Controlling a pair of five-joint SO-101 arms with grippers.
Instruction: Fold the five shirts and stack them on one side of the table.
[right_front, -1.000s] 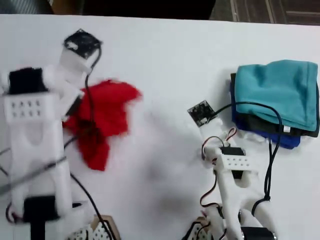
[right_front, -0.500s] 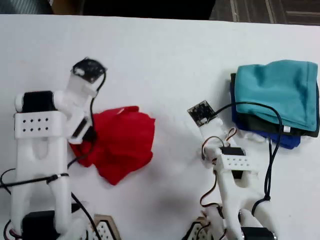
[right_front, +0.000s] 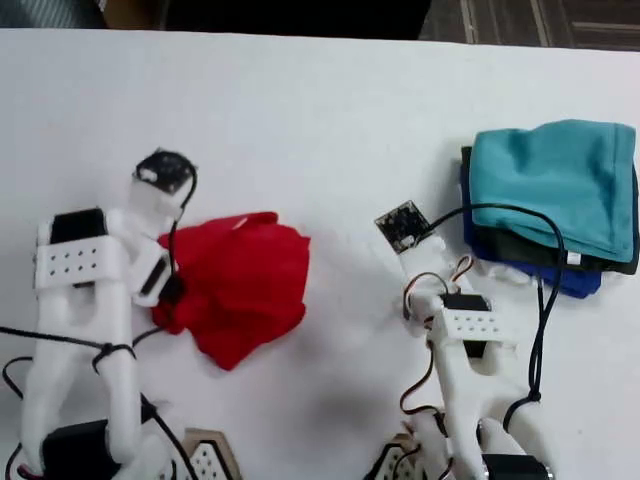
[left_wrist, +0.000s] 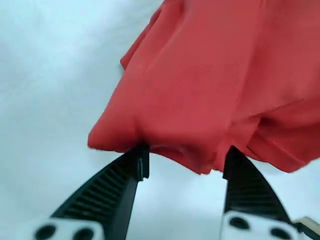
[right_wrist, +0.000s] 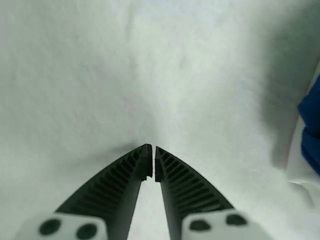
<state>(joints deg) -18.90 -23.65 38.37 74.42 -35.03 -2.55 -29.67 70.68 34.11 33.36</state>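
A crumpled red shirt (right_front: 240, 285) lies on the white table (right_front: 330, 120), left of the middle. My left gripper (left_wrist: 187, 157) is open at the shirt's near-left edge, its two fingertips just against the cloth (left_wrist: 210, 85) without pinching it. Four folded shirts are stacked at the right: teal (right_front: 555, 180) on top, a dark one (right_front: 625, 262) under it, then blue, and white at the bottom. My right gripper (right_wrist: 152, 152) is shut on nothing above bare table, just left of the stack, with a strip of the blue shirt (right_wrist: 312, 122) at the side.
The left arm's white body (right_front: 85, 300) and black cables run along the table's near-left side. The right arm (right_front: 470, 350) stands at the near edge with a black cable (right_front: 540, 300) looping past the stack. Bare table stretches across the back and the middle.
The red shirt went from hanging bunched at the left gripper to lying crumpled on the table. The left arm then drew back toward the near edge. The right arm kept still.
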